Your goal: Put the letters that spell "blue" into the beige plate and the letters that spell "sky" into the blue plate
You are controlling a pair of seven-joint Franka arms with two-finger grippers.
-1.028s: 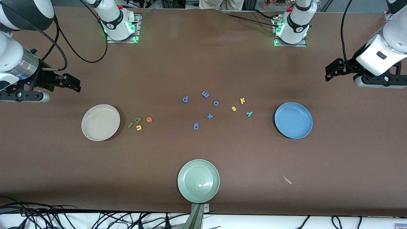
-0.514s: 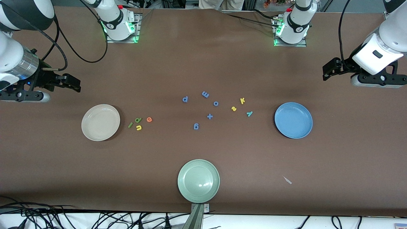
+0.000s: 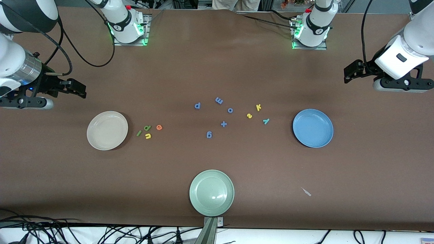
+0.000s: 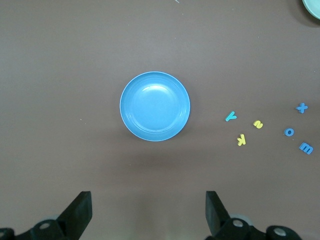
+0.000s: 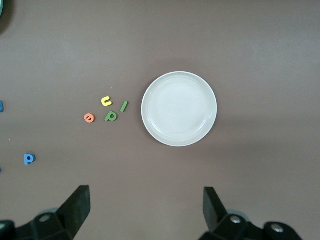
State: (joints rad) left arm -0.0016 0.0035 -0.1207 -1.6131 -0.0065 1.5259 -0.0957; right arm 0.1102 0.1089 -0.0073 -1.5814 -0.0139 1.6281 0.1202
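The beige plate [image 3: 107,130] lies empty toward the right arm's end. Beside it sit the green d [image 3: 147,128], olive l [image 3: 139,133], yellow u [image 3: 148,136] and orange e [image 3: 159,127]. The blue plate [image 3: 313,128] lies empty toward the left arm's end, with the yellow s [image 3: 249,116], yellow k [image 3: 258,107] and teal y [image 3: 266,121] next to it. My left gripper [image 3: 351,72] hangs open over bare table; its wrist view shows the blue plate [image 4: 155,106]. My right gripper [image 3: 76,88] hangs open and waits; its wrist view shows the beige plate [image 5: 179,108].
A pale green plate [image 3: 211,192] sits near the front edge. Several blue letters and a plus sign [image 3: 223,124] lie mid-table between the two letter groups. A small pale scrap [image 3: 306,192] lies on the brown cloth. Cables run along the front edge.
The left gripper has drifted slightly toward the bases' side and the table's middle. The right arm, plates and letters have not moved.
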